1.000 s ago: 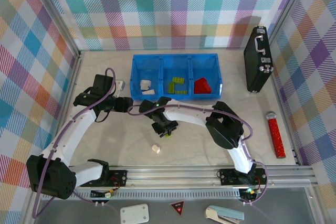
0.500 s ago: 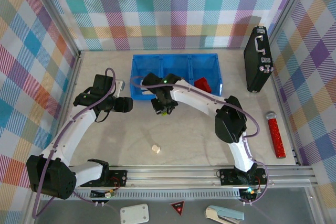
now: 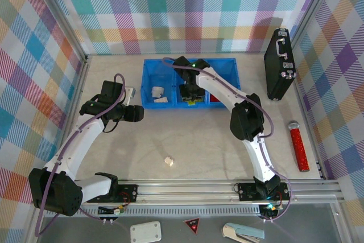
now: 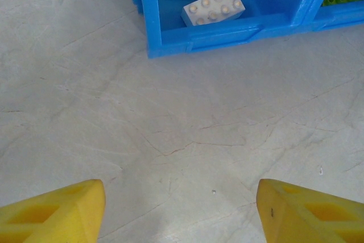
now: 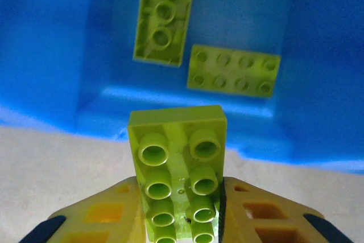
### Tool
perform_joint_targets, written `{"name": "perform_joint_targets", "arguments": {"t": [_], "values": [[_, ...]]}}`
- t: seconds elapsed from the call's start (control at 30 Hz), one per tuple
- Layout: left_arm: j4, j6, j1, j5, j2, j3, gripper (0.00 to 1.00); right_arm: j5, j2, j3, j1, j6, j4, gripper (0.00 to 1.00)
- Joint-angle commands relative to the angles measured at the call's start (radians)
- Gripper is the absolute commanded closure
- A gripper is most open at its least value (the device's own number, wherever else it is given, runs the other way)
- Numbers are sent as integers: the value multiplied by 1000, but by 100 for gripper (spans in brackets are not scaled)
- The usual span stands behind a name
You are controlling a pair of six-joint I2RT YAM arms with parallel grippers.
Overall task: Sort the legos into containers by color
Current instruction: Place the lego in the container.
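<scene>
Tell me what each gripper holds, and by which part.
The right gripper pinches a green lego by its two long sides, at its near end. The left gripper is open and holds nothing.

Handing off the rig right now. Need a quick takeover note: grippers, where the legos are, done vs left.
Left gripper: open, empty, over bare table by the near left corner of the tray.
Right gripper: shut on a lime green brick, at the near edge of the middle compartment, not yet released.
Done: cream bricks in the left compartment, green bricks in the middle, red bricks in the right.
Left: drop the held brick with the greens. A loose cream brick lies on the table near the arm bases and goes in the left compartment.
</scene>
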Motion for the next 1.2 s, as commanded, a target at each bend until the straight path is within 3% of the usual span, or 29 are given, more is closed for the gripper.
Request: {"name": "perform_joint_targets", "arguments": {"t": [0.0, 0.37, 0.73, 1.17], "values": [[7, 13, 18, 10, 12, -3, 30, 15, 51, 82, -23, -12, -60, 68], [4, 12, 18, 3, 23, -3, 30, -3, 193, 236, -82, 3, -69, 68], [4, 12, 18, 2, 36, -1, 30, -29, 264, 245, -100, 7, -27, 66], [0, 9, 19, -17, 40, 1, 30, -30, 228, 249, -100, 11, -26, 53]]}}
